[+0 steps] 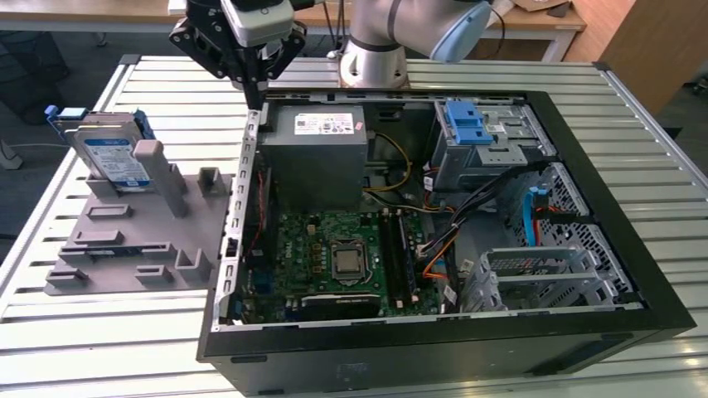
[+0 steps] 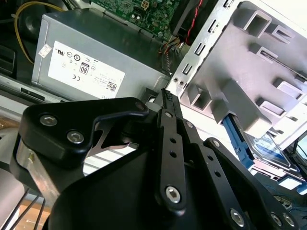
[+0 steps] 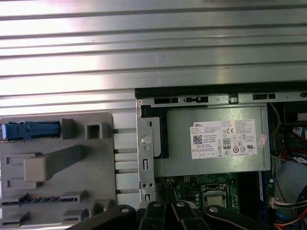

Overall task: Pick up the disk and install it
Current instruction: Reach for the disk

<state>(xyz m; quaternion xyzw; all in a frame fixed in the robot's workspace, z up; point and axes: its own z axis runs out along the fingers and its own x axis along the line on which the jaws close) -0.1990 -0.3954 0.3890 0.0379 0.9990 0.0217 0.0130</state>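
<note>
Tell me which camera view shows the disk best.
The exterior view: the disk stands upright in the grey fixture plate, its face towards the camera. The first wrist view shows the disk edge-on; the second wrist view shows part of the disk behind the plate.

Items counted: one disk (image 1: 114,159), one grey fixture plate (image 1: 128,236), one open computer case (image 1: 443,352), one power-supply box (image 1: 315,153), one motherboard (image 1: 298,249), one processor socket (image 1: 347,262), one slatted table (image 1: 631,124), one robot arm (image 1: 382,41), one gripper (image 1: 258,95).

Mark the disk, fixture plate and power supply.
disk (image 1: 113,157): exterior view, on its label.
fixture plate (image 1: 149,225): exterior view, bare base.
power supply (image 1: 318,170): exterior view, grey side.
</note>
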